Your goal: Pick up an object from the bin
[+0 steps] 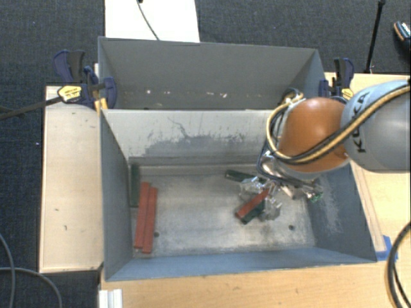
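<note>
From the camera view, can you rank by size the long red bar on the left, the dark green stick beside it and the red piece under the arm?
1. long red bar
2. dark green stick, thinner and shorter
3. red piece, though the gripper partly covers it, so its full size is unsure

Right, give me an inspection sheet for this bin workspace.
Surface: grey metal bin, floor scuffed.
Job's things: small red-brown block right of centre, under the gripper.
Clutter: long red bars and dark green strip by left wall; dark green piece behind gripper.
Grippers: gripper low in bin over that block; grasp cannot be told.
Cables: yellow and black cables looped round orange cover.
Surroundings: dark carpet.
</note>
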